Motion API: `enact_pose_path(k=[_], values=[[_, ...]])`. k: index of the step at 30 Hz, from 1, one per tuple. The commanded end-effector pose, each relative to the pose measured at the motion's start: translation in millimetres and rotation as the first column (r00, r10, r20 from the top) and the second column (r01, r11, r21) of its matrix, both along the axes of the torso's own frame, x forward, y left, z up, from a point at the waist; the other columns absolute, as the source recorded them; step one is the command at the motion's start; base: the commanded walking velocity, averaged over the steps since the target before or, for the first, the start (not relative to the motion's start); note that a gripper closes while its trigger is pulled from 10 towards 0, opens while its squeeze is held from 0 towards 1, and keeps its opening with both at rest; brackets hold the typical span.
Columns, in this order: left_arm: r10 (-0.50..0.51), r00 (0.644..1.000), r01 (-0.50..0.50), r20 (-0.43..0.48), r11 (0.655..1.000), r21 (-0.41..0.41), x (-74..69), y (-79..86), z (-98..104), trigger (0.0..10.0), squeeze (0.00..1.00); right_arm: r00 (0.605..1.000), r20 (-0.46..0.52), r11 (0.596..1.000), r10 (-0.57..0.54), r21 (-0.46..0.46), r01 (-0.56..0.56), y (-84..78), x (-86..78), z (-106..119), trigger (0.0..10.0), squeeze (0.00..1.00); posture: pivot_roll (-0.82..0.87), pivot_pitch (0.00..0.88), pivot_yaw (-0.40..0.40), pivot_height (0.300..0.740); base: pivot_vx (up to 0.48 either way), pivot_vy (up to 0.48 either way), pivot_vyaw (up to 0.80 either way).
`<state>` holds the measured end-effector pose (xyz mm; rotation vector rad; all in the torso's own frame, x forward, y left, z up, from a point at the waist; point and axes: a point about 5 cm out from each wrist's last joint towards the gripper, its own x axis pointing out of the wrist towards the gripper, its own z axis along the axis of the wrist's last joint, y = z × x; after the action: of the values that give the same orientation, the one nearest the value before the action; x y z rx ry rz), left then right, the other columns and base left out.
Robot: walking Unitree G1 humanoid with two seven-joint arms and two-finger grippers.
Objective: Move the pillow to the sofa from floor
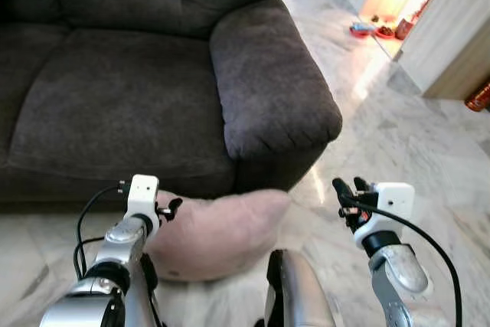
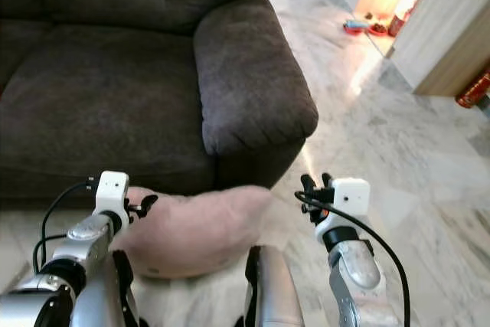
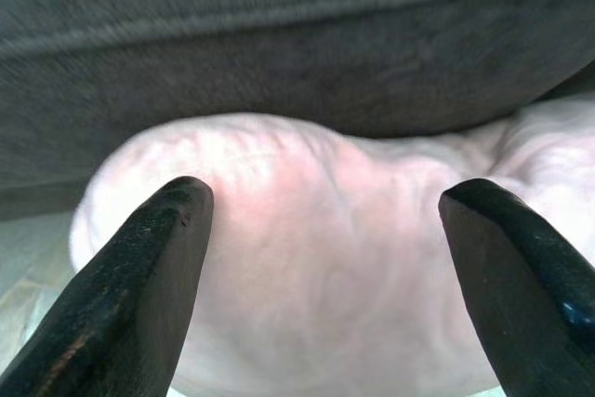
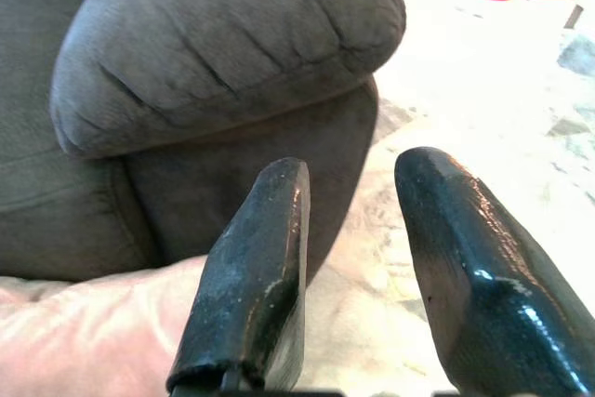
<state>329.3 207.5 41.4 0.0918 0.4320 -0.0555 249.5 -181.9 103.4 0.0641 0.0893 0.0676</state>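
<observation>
Pale pink, the pillow [image 1: 218, 235] is seen lying on the marble floor [image 1: 398, 135], pressed against the front base of the dark grey sofa [image 1: 138, 89], just below its armrest [image 1: 268, 74]. The left end effector [image 3: 325, 267] is held just in front of the pillow's left end, released, its fingers [image 3: 139, 295] spread wide. The right end effector [image 4: 349, 267] is raised over the floor to the right of the pillow, apart from it, its fingers narrowly parted and nothing grasped.
</observation>
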Motion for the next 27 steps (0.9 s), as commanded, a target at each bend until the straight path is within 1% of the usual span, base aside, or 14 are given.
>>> enact_pose_path(k=[1, 2, 4, 6, 7, 8, 10, 13, 16, 17, 19, 24, 25, 27], values=[[0.014, 0.999, -0.013, -0.03, 0.999, 0.042, 1.2, 2.1, -0.3, 10.0, 0.0, 1.0, -0.003, 1.0, -0.017, -0.007, 0.017, -7.3, -5.5, 4.3, 10.0, 0.0, -0.16, 0.186, -0.208, 0.498, 0.0, 0.0, 0.0], [0.04, 0.999, -0.038, -0.028, 0.997, 0.065, 2.8, 5.2, 2.0, 10.0, 0.0, 1.0, -0.014, 1.0, -0.016, -0.011, 0.016, -9.0, -8.2, 4.3, 10.0, 0.0, -0.16, 0.194, -0.213, 0.498, 0.0, 0.0, 0.0], [0.058, 0.998, -0.056, -0.023, 0.995, 0.081, 3.9, 7.0, 3.7, 10.0, 0.0, 1.0, -0.021, 1.0, -0.018, -0.011, 0.017, -9.7, -8.7, 3.4, 10.0, 0.0, -0.15, 0.197, -0.214, 0.498, 0.0, 0.0, 0.0], [0.112, 0.994, -0.11, -0.011, 0.987, 0.116, 6.4, 11.6, 8.0, 10.0, 0.0, 0.999, -0.039, 1.0, -0.015, -0.014, 0.014, -10.3, -11.2, 2.5, 10.0, 0.0, -0.15, 0.205, -0.221, 0.498, 0.0, 0.0, 0.0], [0.112, 0.994, -0.11, -0.011, 0.987, 0.116, 6.4, 11.6, 8.0, 10.0, 0.0, 0.999, -0.039, 1.0, -0.015, -0.014, 0.014, -10.3, -11.2, 2.5, 10.0, 0.0, -0.15, 0.205, -0.221, 0.498, 0.0, 0.0, 0.0], [0.139, 0.99, -0.138, 0.002, 0.983, 0.119, 8.1, 13.1, 11.1, 10.0, 0.0, 0.999, -0.043, 1.0, -0.011, -0.016, 0.01, -10.0, -11.8, 2.7, 10.0, 0.0, -0.15, 0.211, -0.225, 0.498, 0.0, 0.0, 0.0], [0.156, 0.988, -0.156, 0.012, 0.981, 0.112, 9.1, 13.6, 13.1, 10.0, 0.0, 0.999, -0.045, 1.0, -0.009, -0.016, 0.008, -9.7, -12.1, 3.0, 10.0, 0.0, -0.15, 0.211, -0.226, 0.498, 0.0, 0.0, 0.0], [0.15, 0.989, -0.15, 0.01, 0.987, 0.053, 10.4, 6.3, 13.3, 10.0, 0.0, 0.999, -0.047, 1.0, -0.005, -0.018, 0.004, -9.1, -12.4, 4.9, 10.0, 0.0, -0.16, 0.215, -0.228, 0.498, 0.0, 0.0, 0.0], [0.17, 0.986, -0.169, -0.003, 0.984, 0.061, 8.4, 5.9, 9.9, 10.0, 0.0, 0.999, -0.049, 1.0, -0.007, -0.018, 0.006, -10.2, -13.2, 6.1, 10.0, 0.0, -0.16, 0.218, -0.227, 0.498, 0.0, 0.0, 0.0], [0.19, 0.982, -0.188, -0.016, 0.98, 0.065, 7.2, 7.0, 7.8, 10.0, 0.0, 0.999, -0.052, 1.0, -0.008, -0.019, 0.007, -11.3, -14.5, 6.2, 10.0, 0.0, -0.16, 0.221, -0.226, 0.498, 0.0, 0.0, 0.0], [0.254, 0.967, -0.253, -0.036, 0.967, 0.029, 6.7, 11.6, 7.7, 10.0, 0.0, 0.998, -0.06, 1.0, -0.015, -0.022, 0.014, -13.4, -17.5, 4.9, 10.0, 0.0, -0.16, 0.222, -0.225, 0.498, 0.0, 0.0, 0.0], [0.327, 0.945, -0.327, -0.014, 0.945, -0.021, 14.8, 19.0, 22.7, 10.0, 0.0, 0.997, -0.07, 1.0, -0.016, -0.021, 0.014, -13.1, -18.1, 3.6, 10.0, 0.0, -0.15, 0.223, -0.22, 0.498, 0.0, 0.0, 0.0], [0.327, 0.945, -0.327, -0.014, 0.945, -0.021, 14.8, 19.0, 22.7, 10.0, 0.0, 0.997, -0.07, 1.0, -0.016, -0.021, 0.014, -13.1, -18.1, 3.6, 10.0, 0.0, -0.15, 0.223, -0.22, 0.498, 0.0, 0.0, 0.0], [0.329, 0.944, -0.328, 0.012, 0.944, -0.039, 19.4, 19.7, 31.7, 10.0, 0.0, 0.997, -0.069, 1.0, -0.016, -0.019, 0.015, -11.9, -16.6, 3.5, 10.0, 0.0, -0.15, 0.222, -0.219, 0.498, 0.0, 0.0, 0.0]])
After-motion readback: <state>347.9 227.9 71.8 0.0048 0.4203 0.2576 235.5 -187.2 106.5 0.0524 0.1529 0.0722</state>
